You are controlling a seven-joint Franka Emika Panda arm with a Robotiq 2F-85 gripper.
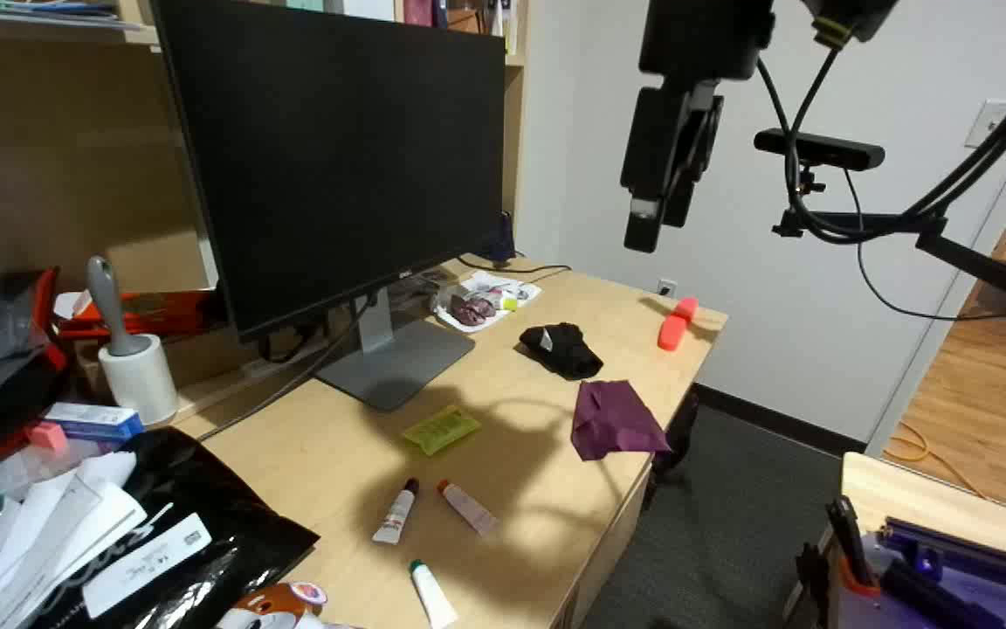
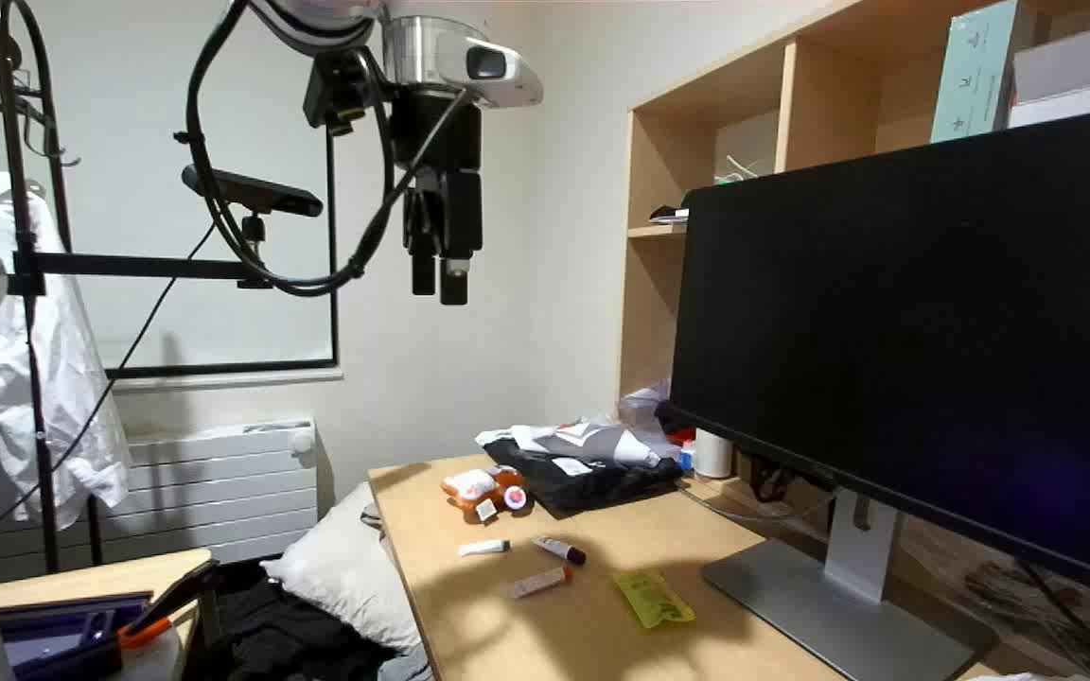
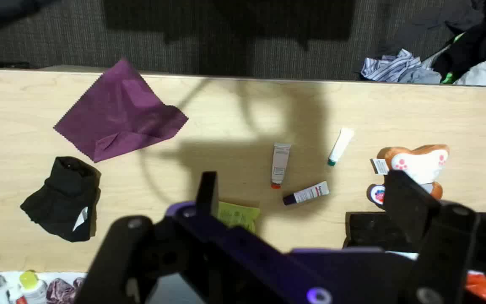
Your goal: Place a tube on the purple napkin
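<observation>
A purple napkin (image 3: pixel 118 114) lies partly folded near the desk's edge; it also shows in an exterior view (image 1: pixel 612 421). Three small tubes lie on the desk: a pinkish tube with a red cap (image 3: pixel 280 164), a white tube with a dark cap (image 3: pixel 310 193), and a white tube with a green cap (image 3: pixel 341 145). The tubes also show in both exterior views, the red-capped one (image 1: pixel 468 508) nearest the napkin. My gripper (image 3: pixel 302 179) is open and empty, pointing down high above the desk. In an exterior view the gripper (image 2: pixel 439 287) hangs well above the tubes.
A green packet (image 3: pixel 236 215) and a black cloth item (image 3: pixel 63 198) lie on the desk. A plush toy (image 3: pixel 420 162) and a black plastic bag (image 1: pixel 206 524) are at one end. A monitor (image 1: pixel 337 157) stands along the back. A red object (image 1: pixel 678 324) lies beyond the napkin.
</observation>
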